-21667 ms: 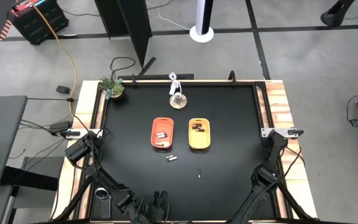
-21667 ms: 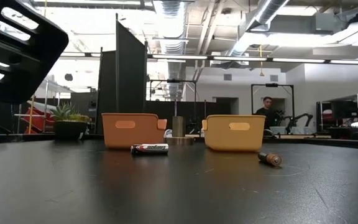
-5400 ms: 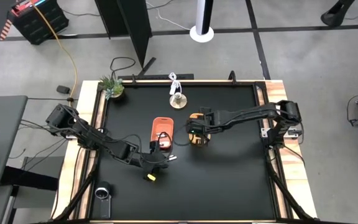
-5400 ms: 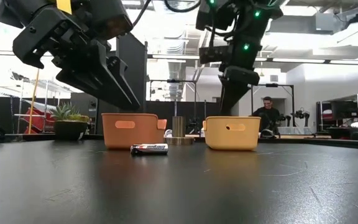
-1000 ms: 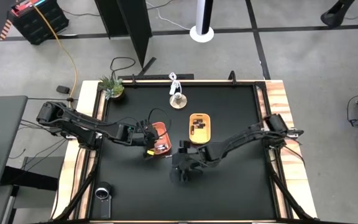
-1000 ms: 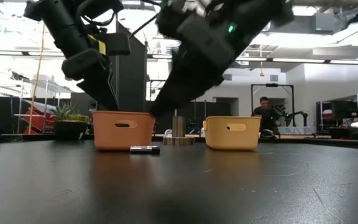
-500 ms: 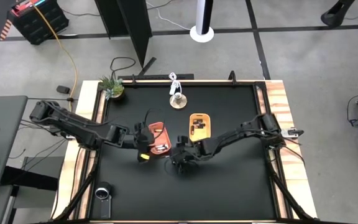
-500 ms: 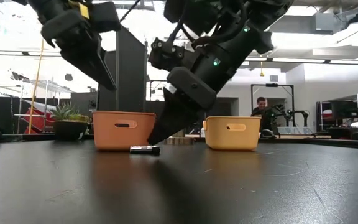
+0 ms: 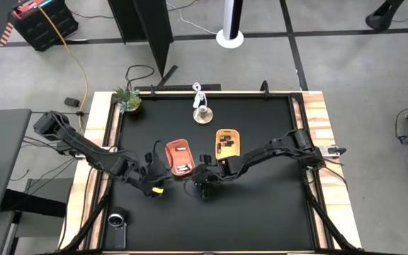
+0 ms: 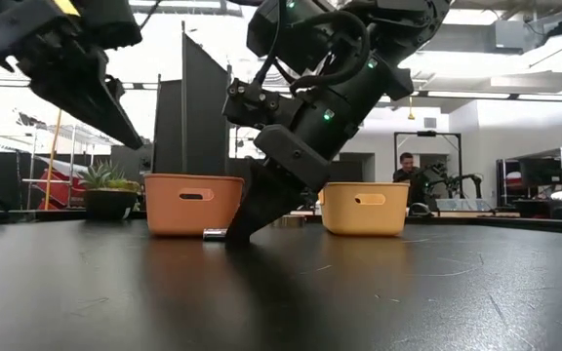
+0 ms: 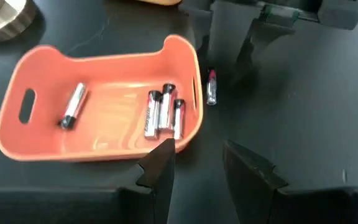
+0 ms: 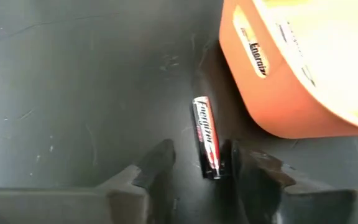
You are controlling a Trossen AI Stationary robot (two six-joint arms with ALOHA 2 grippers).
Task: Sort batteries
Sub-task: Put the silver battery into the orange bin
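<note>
One dark, red-marked cylindrical battery (image 12: 206,135) on the table is straddled by the right gripper's (image 12: 197,163) spread fingers; the left gripper (image 11: 194,163) is held apart too.

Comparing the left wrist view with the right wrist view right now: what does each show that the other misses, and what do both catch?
Only the left wrist view shows the whole inside of the orange tray: four batteries lie inside, one apart and three side by side. It also shows the right tool beyond the tray.

Only the right wrist view shows the loose battery's label close up, with the right tool's open fingers on either side of its near end, not yet closed.

Both show the loose battery on the black table just outside the orange tray's wall.
</note>
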